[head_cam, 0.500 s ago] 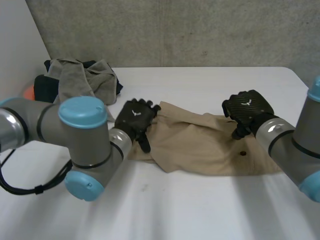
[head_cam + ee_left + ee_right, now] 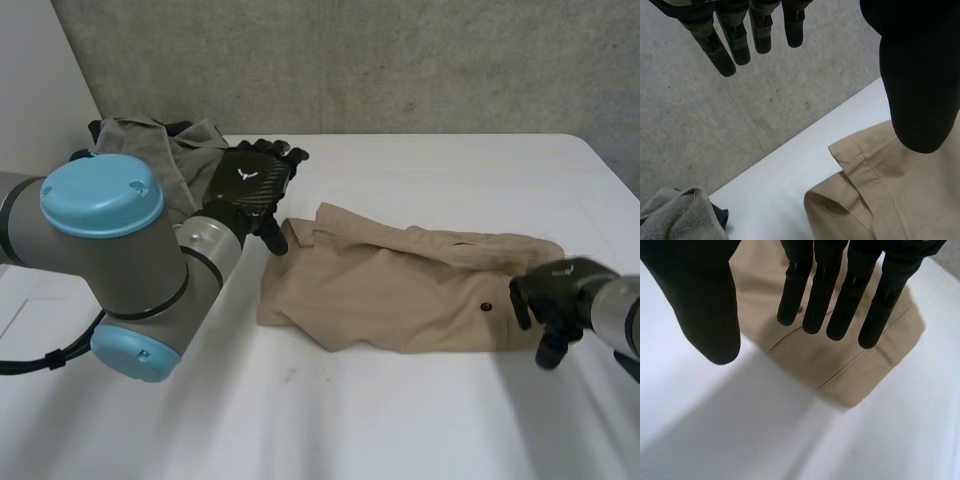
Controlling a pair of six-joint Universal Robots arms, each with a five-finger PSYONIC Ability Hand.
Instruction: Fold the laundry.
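Where it lies rumpled on the bench (image 2: 420, 420), the tan garment (image 2: 400, 290) is unheld. Left robot hand (image 2: 250, 185): straight-fingered, empty, over one end, near grey laundry pile (image 2: 150, 150). Right robot hand (image 2: 555, 295): half-bent fingers, empty, at the other end. Risk: uneven grasps would likely skew the fold.

The garment (image 2: 400, 295) is plain tan (one dark button (image 2: 485, 307)). The table (image 2: 400, 430) is white, the cloth pile (image 2: 165, 150) grey-green over black, left hand (image 2: 248, 185) and right hand (image 2: 560, 290) black, wall (image 2: 400, 60) mottled grey.
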